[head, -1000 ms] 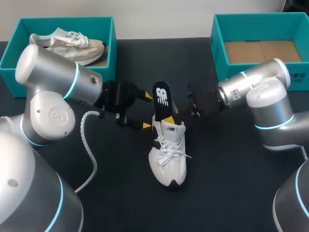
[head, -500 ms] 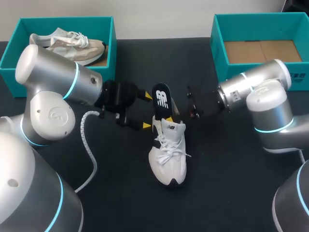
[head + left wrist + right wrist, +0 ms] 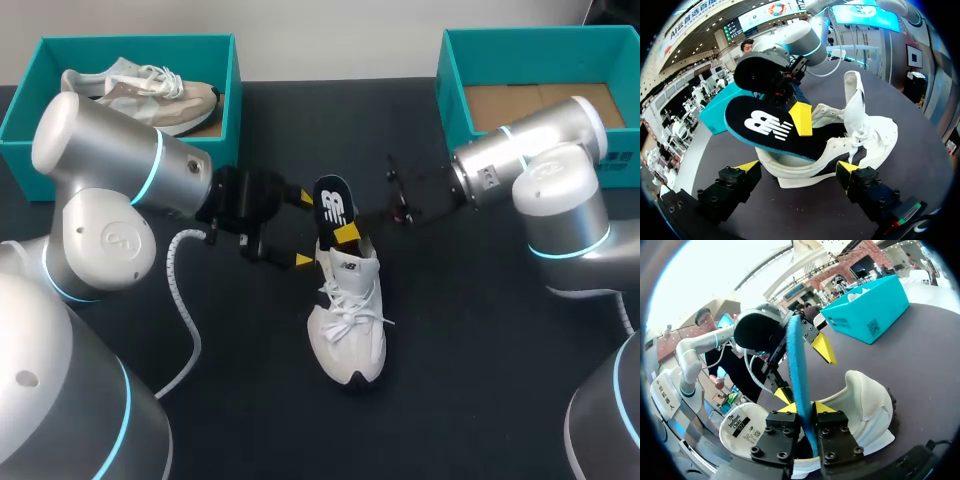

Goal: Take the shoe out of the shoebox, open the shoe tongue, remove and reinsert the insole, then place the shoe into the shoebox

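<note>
Dark surface (image 3: 480,350), centre frame: shoe (image 3: 348,320) is out of its box, sitting on its sole with the toe toward the lower frame and the tongue raised. Insole (image 3: 334,205) stands half out of the heel, pinched edge-on by the right end effector (image 3: 347,234). Left end effector (image 3: 303,229) is spread wide, both fingers to the left of the heel, not clamping.

Can't tell whether the insole is coming out or going back in; I'd call that step midway. Left: seat the insole, then shoe into the empty shoebox (image 3: 452,110), upper right.

Versus a second ago: insole top sits slightly lower and leans more, and the right wrist has swung up toward that shoebox.
</note>
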Tool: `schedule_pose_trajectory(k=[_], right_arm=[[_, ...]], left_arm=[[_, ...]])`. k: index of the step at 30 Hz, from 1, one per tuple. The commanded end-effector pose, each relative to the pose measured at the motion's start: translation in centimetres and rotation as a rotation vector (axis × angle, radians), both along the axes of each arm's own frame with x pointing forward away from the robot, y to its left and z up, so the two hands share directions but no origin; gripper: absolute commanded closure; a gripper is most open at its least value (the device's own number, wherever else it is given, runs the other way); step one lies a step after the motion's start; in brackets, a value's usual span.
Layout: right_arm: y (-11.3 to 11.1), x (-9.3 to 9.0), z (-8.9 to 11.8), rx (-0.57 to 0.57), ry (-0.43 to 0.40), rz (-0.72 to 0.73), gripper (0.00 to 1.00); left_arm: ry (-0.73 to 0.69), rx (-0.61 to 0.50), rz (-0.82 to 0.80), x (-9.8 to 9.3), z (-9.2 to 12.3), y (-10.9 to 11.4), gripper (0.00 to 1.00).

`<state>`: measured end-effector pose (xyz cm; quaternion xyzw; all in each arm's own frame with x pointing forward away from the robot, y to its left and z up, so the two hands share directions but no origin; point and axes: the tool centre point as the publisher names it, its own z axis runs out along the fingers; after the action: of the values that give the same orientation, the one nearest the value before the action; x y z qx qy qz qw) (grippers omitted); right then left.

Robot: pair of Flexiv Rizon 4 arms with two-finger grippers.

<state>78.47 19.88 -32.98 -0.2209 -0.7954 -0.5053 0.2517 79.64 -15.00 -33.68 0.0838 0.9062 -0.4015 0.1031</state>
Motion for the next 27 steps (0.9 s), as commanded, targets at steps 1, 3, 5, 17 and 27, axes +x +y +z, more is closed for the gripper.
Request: schedule_pose_trajectory(k=[1,3,5,17,27], right_arm=[[0.0,0.6,-0.4,-0.028,0.033,0.026,1.0],[-0.1,0.3,-0.8,-0.04,0.055,0.027,1.0],[-0.2,-0.3,-1.2,-0.048,0.077,0.024,1.0],[0.1,-3.7,-3.2,-0.09,0.206,0.015,1.0],[-0.7,-2.6,-1.4,-0.116,0.14,-0.009,0.69]], left_arm=[[-0.001,0.003,0.001,-0.1,0.0,0.0,0.0],[-0.001,0.003,0.001,-0.1,0.0,0.0,0.0],[-0.001,0.003,0.001,-0.1,0.0,0.0,0.0],[-0.001,0.003,0.001,-0.1,0.0,0.0,0.0],[-0.001,0.003,0.001,-0.1,0.0,0.0,0.0]])
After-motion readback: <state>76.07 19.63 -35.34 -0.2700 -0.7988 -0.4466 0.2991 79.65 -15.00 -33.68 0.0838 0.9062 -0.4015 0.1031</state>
